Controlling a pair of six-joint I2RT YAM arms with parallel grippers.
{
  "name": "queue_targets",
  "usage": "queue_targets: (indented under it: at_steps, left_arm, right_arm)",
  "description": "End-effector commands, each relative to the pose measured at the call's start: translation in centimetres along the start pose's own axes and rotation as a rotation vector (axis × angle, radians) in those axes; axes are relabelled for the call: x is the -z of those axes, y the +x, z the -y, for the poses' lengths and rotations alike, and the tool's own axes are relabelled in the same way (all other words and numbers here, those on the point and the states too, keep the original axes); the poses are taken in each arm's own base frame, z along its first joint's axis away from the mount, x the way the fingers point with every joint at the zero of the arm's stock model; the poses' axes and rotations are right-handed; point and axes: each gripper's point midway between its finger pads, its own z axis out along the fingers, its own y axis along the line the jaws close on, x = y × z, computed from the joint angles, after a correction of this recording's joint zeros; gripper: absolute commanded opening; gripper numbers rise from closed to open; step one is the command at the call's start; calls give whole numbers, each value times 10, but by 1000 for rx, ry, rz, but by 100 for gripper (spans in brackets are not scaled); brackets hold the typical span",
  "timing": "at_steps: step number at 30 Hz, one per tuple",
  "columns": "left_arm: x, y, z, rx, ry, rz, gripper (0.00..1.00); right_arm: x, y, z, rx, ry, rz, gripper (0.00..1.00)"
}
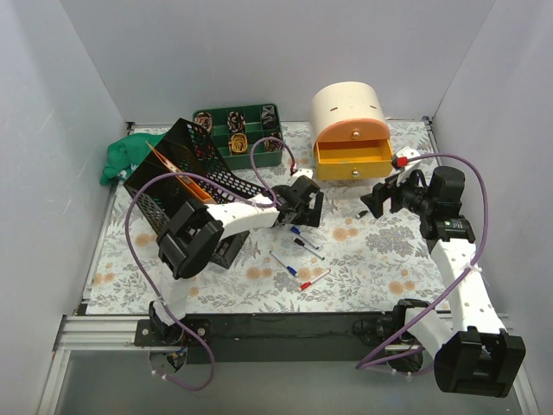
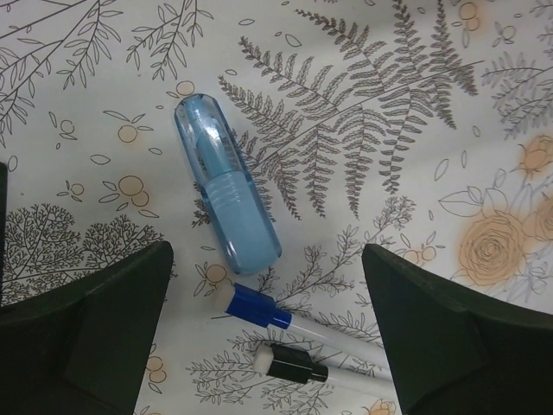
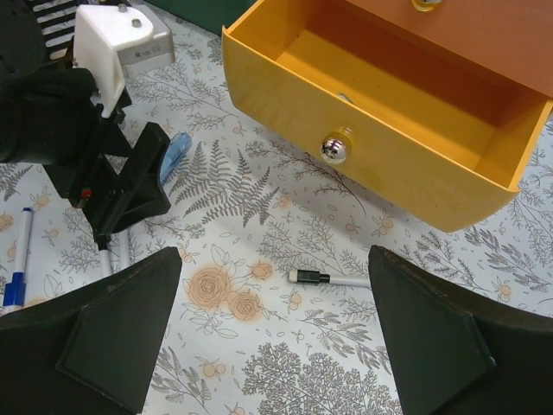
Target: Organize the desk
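Barely started on tidying the floral counter (image 1: 363, 259) lying below: hovers with left claw (image 1: 307, 212) apart over a blue tube (image 2: 226, 186) beside loose pens (image 2: 259, 304), holds right claw (image 3: 275, 285) apart facing the open yellow drawer (image 3: 371, 164), leaves the scattered lot yet to stow.

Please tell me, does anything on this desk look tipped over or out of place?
Yes. The black mesh file rack at the left stands upright, though set at an angle. Several pens lie scattered loose on the desk in the middle, and the yellow drawer at the back stands open.
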Motion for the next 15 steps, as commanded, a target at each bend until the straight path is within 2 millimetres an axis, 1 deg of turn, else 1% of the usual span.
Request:
queue_targets:
  at_steps: [1, 2, 3, 5, 6, 10, 13, 15]
  left_arm:
    - [2, -11, -7, -37, -76, 3, 90]
    - [-2, -7, -8, -49, -85, -12, 87]
    - [-3, -9, -7, -51, -86, -11, 80]
    - [-5, -10, -7, -56, -93, -7, 72]
    - [-7, -10, -8, -60, -102, -8, 63]
    - [-12, -10, -11, -81, -126, -13, 61]
    - [-17, -6, -13, -106, -143, -28, 61]
    - [-19, -3, -14, -115, -145, -42, 59]
  right_arm:
    - [3, -14, 1, 19, 5, 51, 98]
    - [3, -13, 0, 19, 5, 51, 98]
    - [3, -14, 1, 18, 6, 52, 98]
    - [3, -13, 0, 16, 4, 52, 98]
    - [3, -13, 1, 15, 5, 52, 98]
    - [2, -10, 2, 7, 5, 45, 98]
    - [2, -10, 3, 5, 7, 42, 98]
    - [2, -10, 3, 6, 9, 44, 98]
